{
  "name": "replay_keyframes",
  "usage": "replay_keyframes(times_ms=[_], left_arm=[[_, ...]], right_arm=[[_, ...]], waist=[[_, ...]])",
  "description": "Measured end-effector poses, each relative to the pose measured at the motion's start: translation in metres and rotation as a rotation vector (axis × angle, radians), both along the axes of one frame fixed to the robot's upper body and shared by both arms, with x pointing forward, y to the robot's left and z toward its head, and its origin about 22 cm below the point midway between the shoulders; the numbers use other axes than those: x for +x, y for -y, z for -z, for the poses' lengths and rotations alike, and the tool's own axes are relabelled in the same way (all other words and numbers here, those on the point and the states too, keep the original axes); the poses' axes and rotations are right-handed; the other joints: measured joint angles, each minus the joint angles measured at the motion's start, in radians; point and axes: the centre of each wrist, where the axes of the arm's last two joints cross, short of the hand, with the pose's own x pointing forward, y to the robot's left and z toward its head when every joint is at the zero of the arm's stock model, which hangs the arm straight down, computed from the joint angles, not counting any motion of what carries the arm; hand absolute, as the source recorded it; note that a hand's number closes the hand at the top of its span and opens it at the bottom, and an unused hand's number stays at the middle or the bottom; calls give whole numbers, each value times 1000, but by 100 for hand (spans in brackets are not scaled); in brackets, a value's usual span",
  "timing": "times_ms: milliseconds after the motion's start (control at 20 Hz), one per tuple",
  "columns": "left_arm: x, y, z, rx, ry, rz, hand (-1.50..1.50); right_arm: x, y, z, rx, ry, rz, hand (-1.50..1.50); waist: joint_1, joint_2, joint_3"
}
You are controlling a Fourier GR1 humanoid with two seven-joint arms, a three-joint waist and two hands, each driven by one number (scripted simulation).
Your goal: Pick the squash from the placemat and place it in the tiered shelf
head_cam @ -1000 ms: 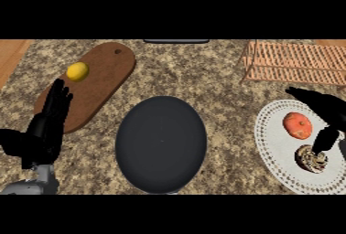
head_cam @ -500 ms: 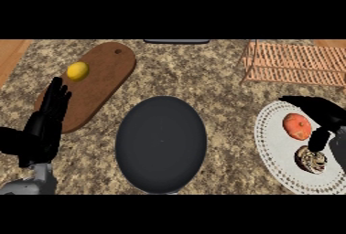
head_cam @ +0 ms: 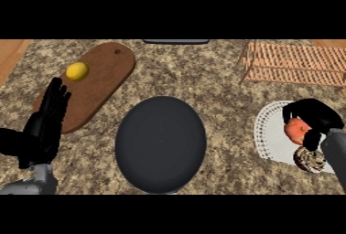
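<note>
Counter point(head_cam: 223, 87): cutting board point(head_cam: 94, 91) far left, angled, w/ lemon point(head_cam: 77, 71) on its far end. Large oval plate point(head_cam: 160, 142) at centre, near front edge. Placemat point(head_cam: 272, 132) at right, carrying squash point(head_cam: 296, 130) and a round item point(head_cam: 310, 161) just in front of it; can't ID that item. Tiered shelf point(head_cam: 292, 63) at far right, behind placemat. Right hand point(head_cam: 314, 118) over squash. Left hand point(head_cam: 46, 123) at left edge, overlapping board's near end.

Speckled brown-and-cream stone worktop point(head_cam: 223, 77) fills the view under even light. Pale wood strip point(head_cam: 12, 52) shows at ten o'clock, and a dark grey edge point(head_cam: 175, 41) sits at twelve o'clock.
</note>
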Motion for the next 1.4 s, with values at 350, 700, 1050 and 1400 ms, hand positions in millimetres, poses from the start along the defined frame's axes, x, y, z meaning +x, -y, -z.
replay_keyframes(times_ms=[350,700,1050,1400], left_arm=[[-4,-10,7,-3,-8,-15,0],[-5,-8,11,3,-18,-24,0],[-13,-13,8,3,-22,-39,0],[-5,-18,4,3,-13,-29,0]], right_arm=[[-10,-28,8,-46,24,237,150],[-17,-69,-8,165,46,308,150],[-25,-100,-84,472,234,384,150],[-60,-91,-170,574,468,543,150]], waist=[[-28,-8,-11],[-37,-9,1],[-42,-12,10],[-33,-4,12]])
